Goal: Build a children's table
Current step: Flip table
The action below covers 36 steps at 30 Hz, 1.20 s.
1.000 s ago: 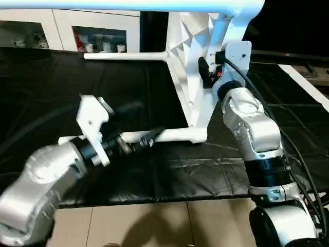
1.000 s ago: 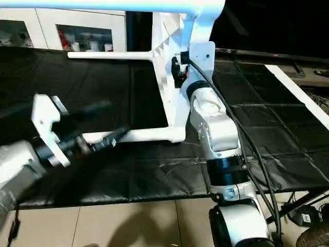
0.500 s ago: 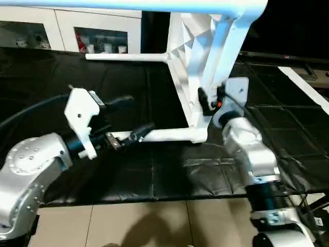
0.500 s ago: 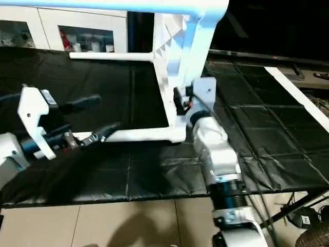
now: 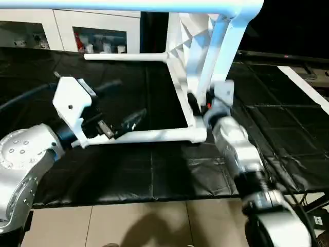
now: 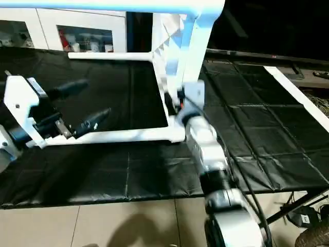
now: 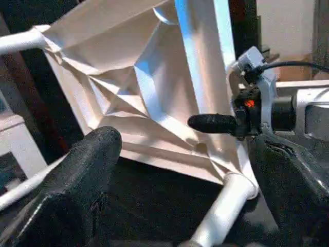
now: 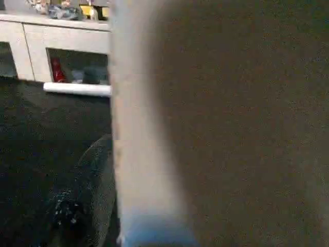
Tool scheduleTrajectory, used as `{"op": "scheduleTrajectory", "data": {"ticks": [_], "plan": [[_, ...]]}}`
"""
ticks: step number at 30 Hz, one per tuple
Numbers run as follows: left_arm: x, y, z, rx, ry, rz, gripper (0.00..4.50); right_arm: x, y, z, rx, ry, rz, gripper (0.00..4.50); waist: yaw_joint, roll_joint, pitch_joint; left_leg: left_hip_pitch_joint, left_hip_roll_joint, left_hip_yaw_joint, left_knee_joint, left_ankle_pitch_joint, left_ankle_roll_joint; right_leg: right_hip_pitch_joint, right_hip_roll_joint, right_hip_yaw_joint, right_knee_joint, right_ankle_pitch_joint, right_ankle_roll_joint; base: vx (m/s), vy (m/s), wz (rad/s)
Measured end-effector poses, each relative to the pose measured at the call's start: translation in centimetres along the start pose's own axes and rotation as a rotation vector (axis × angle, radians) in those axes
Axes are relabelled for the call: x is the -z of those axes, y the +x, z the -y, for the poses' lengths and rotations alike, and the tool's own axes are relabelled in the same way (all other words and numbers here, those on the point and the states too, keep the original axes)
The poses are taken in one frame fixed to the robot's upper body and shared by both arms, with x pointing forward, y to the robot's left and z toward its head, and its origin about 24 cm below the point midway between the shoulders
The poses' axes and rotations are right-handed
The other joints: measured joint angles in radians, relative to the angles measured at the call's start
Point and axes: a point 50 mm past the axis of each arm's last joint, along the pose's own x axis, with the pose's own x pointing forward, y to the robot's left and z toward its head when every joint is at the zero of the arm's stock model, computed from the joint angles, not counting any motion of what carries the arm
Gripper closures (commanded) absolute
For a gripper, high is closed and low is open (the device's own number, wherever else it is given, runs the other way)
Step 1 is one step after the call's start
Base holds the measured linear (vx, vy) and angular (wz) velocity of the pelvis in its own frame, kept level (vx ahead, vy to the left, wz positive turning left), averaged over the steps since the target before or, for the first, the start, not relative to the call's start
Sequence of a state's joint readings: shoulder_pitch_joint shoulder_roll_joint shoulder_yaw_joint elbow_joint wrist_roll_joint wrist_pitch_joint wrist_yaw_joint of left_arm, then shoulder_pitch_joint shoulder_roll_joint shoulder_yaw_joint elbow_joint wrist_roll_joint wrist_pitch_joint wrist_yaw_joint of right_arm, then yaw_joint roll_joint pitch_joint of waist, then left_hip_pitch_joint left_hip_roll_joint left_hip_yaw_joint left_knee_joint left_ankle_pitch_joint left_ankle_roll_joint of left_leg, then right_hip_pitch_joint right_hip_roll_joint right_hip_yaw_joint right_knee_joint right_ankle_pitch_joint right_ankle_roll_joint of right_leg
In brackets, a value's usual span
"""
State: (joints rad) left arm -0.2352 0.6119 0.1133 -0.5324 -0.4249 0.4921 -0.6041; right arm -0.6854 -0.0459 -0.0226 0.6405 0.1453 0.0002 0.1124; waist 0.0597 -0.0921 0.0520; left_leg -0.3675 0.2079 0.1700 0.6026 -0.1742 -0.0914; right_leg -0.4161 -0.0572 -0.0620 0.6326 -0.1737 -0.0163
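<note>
I'm working the children's table point(image 5: 193, 62), which is standing tipped on its edge on the black cloth point(image 5: 154, 175), ribbed underside facing my left arm. Legs are already seated: one leg point(image 5: 154, 135) is lying low along the cloth, one far leg point(image 5: 126, 56) is pointing toward the white cabinet point(image 5: 67, 33), one is running across the top of the head views.

Left gripper point(image 5: 118, 110) is hovering well above the low leg, fingers spread wide, gripping nothing. The left wrist view is showing both black pads point(image 7: 77, 180) apart, with the ribbed underside between them in the distance.

Right gripper point(image 5: 198, 100) is sitting at the tabletop's near rim, close to the lower corner socket point(image 5: 198, 135). In the left wrist view one black finger point(image 7: 213, 123) is poking out against the ribs. The jaws are standing wide; I can't tell if they're clamping the rim or just beside it.

My read: the step is steadying and turning the table upright. To do it well I'm wanting a firm right-hand pinch on the rim first, then the left closing around the low leg near its socket, not out at the tip, so it isn't levering loose. Moving both arms together, slowly; the cloth is looking slippery and wrinkled.
</note>
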Motion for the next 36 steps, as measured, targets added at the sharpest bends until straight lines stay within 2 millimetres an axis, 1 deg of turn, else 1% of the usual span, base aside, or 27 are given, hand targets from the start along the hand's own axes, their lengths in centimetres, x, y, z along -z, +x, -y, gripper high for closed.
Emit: {"op": "scheduleTrajectory", "data": {"ticks": [2, 3, 4, 5, 6, 7, 11, 12, 13, 14, 15, 16, 17, 18, 19, 21, 23, 26, 28, 30, 33, 34, 36], "plan": [[-0.1, 0.0, 0.0, -0.005, 0.013, 0.007, 0.01, 0.3, 0.0, 0.0, 0.002, 0.004, -0.007, 0.91, 0.001, 0.0, 0.0, 0.0, 0.0, 0.0, 0.0, 0.0, 0.0, 0.0, 0.0, 0.0, 0.0, 0.0, 0.0, 0.0, 0.0, 0.0], [-0.2, 0.0, -0.1, -0.007, 0.022, 0.016, 0.01, 0.3, 0.0, -0.1, 0.003, 0.004, -0.007, 1.06, 0.001, 0.0, 0.0, 0.0, 0.0, 0.0, 0.0, 0.0, 0.0, 0.0, 0.0, 0.0, 0.0, 0.0, 0.0, 0.0, 0.0, 0.0], [-0.4, 0.0, -0.1, -0.011, 0.04, 0.028, 0.01, 0.4, 0.0, 0.0, 0.005, 0.005, -0.01, 1.06, 0.001, 0.0, 0.0, 0.0, 0.0, 0.0, 0.0, 0.0, 0.0, 0.0, 0.0, 0.0, 0.0, 0.0, 0.0, 0.0, 0.0, 0.0], [-0.5, -0.1, -0.2, -0.025, 0.091, 0.039, 0.01, 0.5, 0.1, 0.0, 0.006, 0.006, -0.017, 1.06, 0.001, 0.0, 0.0, 0.0, 0.0, 0.0, 0.0, 0.0, 0.0, 0.0, 0.0, 0.0, 0.0, 0.0, 0.0, 0.0, 0.0, 0.0], [-0.7, -0.1, -0.3, -0.036, 0.123, 0.049, 0.01, 0.7, 0.1, 0.0, 0.007, 0.006, -0.022, 1.34, 0.001, 0.0, 0.0, 0.0, 0.0, 0.0, 0.0, 0.0, 0.0, 0.0, 0.0, 0.0, 0.0, 0.0, 0.0, 0.0, 0.0, 0.0], [-0.9, -0.2, -0.6, -0.065, 0.224, 0.065, 0.01, 0.9, 0.1, 0.0, 0.01, 0.006, -0.028, 1.34, 0.001, 0.0, 0.0, 0.0, 0.0, -0.001, 0.0, 0.0, 0.0, 0.0, 0.0, 0.0, 0.0, 0.0, 0.0, 0.0, 0.0, 0.0], [-1.6, -0.6, -1.1, -0.149, 0.471, 0.111, 0.01, 1.8, 0.1, 0.1, 0.018, -0.004, -0.065, 1.72, 0.001, -0.001, 0.0, 0.0, 0.0, -0.001, 0.0, 0.0, 0.0, 0.0, 0.0, -0.001, 0.0, 0.0, 0.0, 0.0, 0.0, 0.0], [-1.6, -0.8, -1.2, -0.17, 0.526, 0.113, 0.01, 2.0, 0.0, 0.1, 0.02, -0.004, -0.075, 1.72, 0.0, -0.001, 0.0, 0.0, 0.0, -0.001, 0.0, 0.0, 0.0, 0.0, 0.0, -0.001, 0.0, 0.0, 0.0, 0.0, 0.0, 0.0], [-1.7, -0.9, -1.3, -0.191, 0.575, 0.118, 0.01, 2.2, 0.0, 0.2, 0.024, -0.002, -0.083, 1.92, 0.0, -0.001, 0.0, 0.0, 0.0, -0.001, 0.0, 0.0, 0.0, 0.0, 0.0, -0.001, 0.0, 0.0, 0.0, 0.0, 0.0, 0.0], [-1.8, -0.9, -1.3, -0.204, 0.599, 0.125, 0.01, 2.3, 0.0, 0.2, 0.024, -0.002, -0.086, 1.92, 0.001, -0.001, 0.0, 0.0, 0.0, -0.001, 0.0, 0.0, 0.0, 0.0, 0.0, -0.001, 0.0, 0.0, 0.0, 0.0, 0.0, 0.0], [-1.9, -1.0, -1.4, -0.229, 0.637, 0.129, 0.01, 2.4, 0.0, 0.2, 0.023, 0.0, -0.09, 2.05, 0.001, -0.001, 0.0, 0.0, 0.0, -0.001, 0.0, 0.0, 0.0, 0.0, 0.0, -0.001, 0.0, 0.0, 0.0, 0.0, 0.0, 0.0], [-2.0, -1.1, -1.6, -0.27, 0.695, 0.131, 0.01, 2.6, 0.0, 0.1, 0.021, 0.002, -0.098, 2.05, 0.0, -0.001, -0.001, 0.0, 0.001, -0.001, 0.0, 0.0, 0.0, 0.0, 0.0, -0.001, 0.0, 0.0, 0.0, 0.0, 0.0, 0.0], [-2.1, -1.2, -1.8, -0.294, 0.728, 0.131, 0.01, 2.7, -0.1, 0.0, 0.02, 0.004, -0.103, 2.18, -0.001, -0.001, -0.001, 0.0, 0.001, -0.001, 0.0, 0.0, 0.0, -0.001, 0.0, -0.001, 0.0, 0.0, -0.001, 0.0, 0.0, 0.0], [-2.3, -1.3, -2.0, -0.323, 0.771, 0.131, 0.01, 2.7, -0.1, 0.0, 0.02, 0.004, -0.105, 2.21, -0.002, -0.001, -0.001, 0.0, 0.001, -0.001, 0.0, 0.0, 0.0, -0.001, 0.0, -0.001, 0.0, 0.0, -0.001, 0.0, 0.0, 0.0], [-2.6, -1.5, -2.2, -0.355, 0.81, 0.138, 0.01, 2.7, -0.1, 0.0, 0.02, 0.005, -0.106, 2.39, -0.002, -0.001, -0.001, 0.0, 0.001, -0.001, 0.0, 0.0, 0.0, -0.001, 0.0, -0.001, 0.0, 0.0, -0.001, 0.0, 0.0, 0.0], [-3.0, -1.7, -2.5, -0.4, 0.868, 0.154, 0.01, 2.8, -0.1, 0.0, 0.02, 0.006, -0.106, 2.39, -0.002, -0.001, -0.001, 0.0, 0.001, -0.001, 0.0, 0.0, 0.0, -0.001, 0.0, -0.001, 0.0, 0.0, -0.001, 0.0, 0.0, 0.0], [-3.8, -1.9, -2.7, -0.449, 0.96, 0.185, 0.01, 2.8, 0.0, -0.1, 0.019, 0.008, -0.106, 2.53, -0.002, -0.002, -0.001, 0.0, 0.001, -0.001, 0.0, 0.0, 0.0, -0.001, 0.0, -0.001, 0.0, 0.001, -0.001, 0.0, 0.0, 0.0], [-4.6, -2.1, -2.9, -0.497, 1.089, 0.216, 0.01, 2.8, 0.0, -0.2, 0.019, 0.012, -0.103, 2.55, -0.002, -0.002, -0.001, 0.0, 0.001, -0.002, 0.0, 0.0, 0.0, -0.001, 0.0, -0.001, 0.0, 0.001, -0.001, 0.0, 0.0, 0.0], [-5.2, -2.3, -3.6, -0.544, 1.187, 0.23, 0.01, 2.9, 0.1, -0.2, 0.02, 0.014, -0.104, 2.57, -0.003, -0.001, -0.001, 0.0, 0.001, -0.002, 0.0, 0.0, 0.0, -0.001, 0.0, -0.001, 0.0, 0.001, -0.002, 0.0, 0.0, 0.0], [-5.4, -2.7, -4.1, -0.58, 1.241, 0.226, 0.01, 2.9, 0.1, -0.2, 0.02, 0.013, -0.104, 2.57, -0.003, -0.001, -0.001, 0.0, 0.001, -0.002, 0.0, 0.0, 0.0, -0.001, 0.0, -0.001, 0.0, 0.001, -0.002, 0.0, 0.0, 0.0], [-5.0, -3.0, -5.7, -0.609, 1.323, 0.142, 0.01, 2.9, 0.1, -0.2, 0.02, 0.012, -0.104, 2.57, -0.002, -0.002, -0.001, 0.0, 0.001, -0.002, 0.0, 0.0, 0.0, -0.002, 0.0, -0.001, 0.001, 0.001, -0.002, 0.0, 0.0, 0.0], [-4.8, -3.0, -6.6, -0.627, 1.339, 0.109, 0.01, 2.9, 0.1, -0.2, 0.021, 0.007, -0.105, 2.58, 0.0, -0.002, -0.001, 0.0, 0.001, -0.003, 0.0, 0.0, 0.0, -0.002, 0.0, -0.001, 0.001, 0.001, -0.002, 0.0, 0.0, 0.0], [-4.7, -3.0, -7.7, -0.654, 1.346, 0.076, 0.01, 2.9, 0.1, -0.2, 0.02, 0.004, -0.105, 2.58, 0.0, -0.002, -0.001, 0.0, 0.001, -0.003, 0.0, 0.0, 0.0, -0.002, 0.0, -0.001, 0.001, 0.002, -0.003, 0.0, 0.0, 0.0]]}}
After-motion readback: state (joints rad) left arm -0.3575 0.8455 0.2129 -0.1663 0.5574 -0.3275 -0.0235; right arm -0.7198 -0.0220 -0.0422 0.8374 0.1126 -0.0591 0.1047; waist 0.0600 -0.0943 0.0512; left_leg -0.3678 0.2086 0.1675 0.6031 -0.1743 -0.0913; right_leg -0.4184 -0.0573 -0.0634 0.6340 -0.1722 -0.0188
